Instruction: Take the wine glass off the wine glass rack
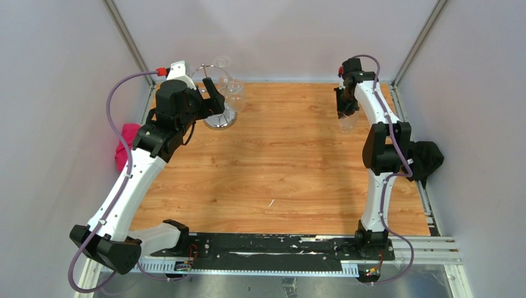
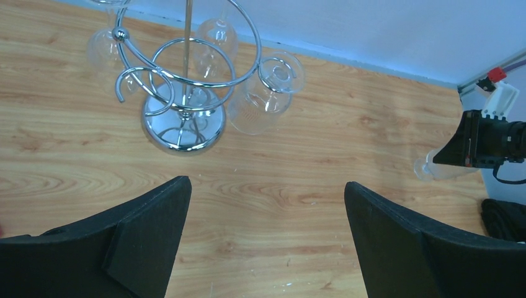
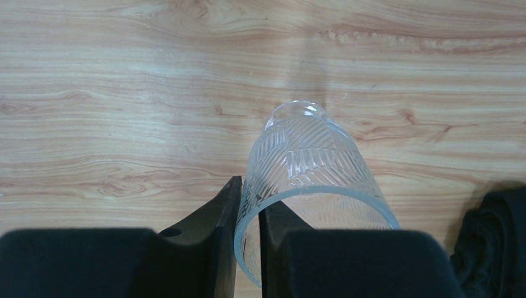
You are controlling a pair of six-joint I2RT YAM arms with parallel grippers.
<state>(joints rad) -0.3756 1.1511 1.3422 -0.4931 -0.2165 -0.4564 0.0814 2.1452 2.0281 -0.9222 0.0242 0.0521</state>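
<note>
The wine glass rack is a chrome wire stand at the table's back left, with a round mirrored base and a top ring. Clear wine glasses hang upside down from it, one ribbed glass on its right side. My left gripper hovers just in front of the rack, open wide, with only bare wood between its fingers. At the back right, my right gripper is shut on the rim of another ribbed wine glass, one finger inside the bowl and one outside. That glass hangs below the gripper, above the table.
A pink cloth lies off the table's left edge beside the left arm. A black cloth sits at the right edge by the right arm and shows in the right wrist view. Grey walls close in the back and sides.
</note>
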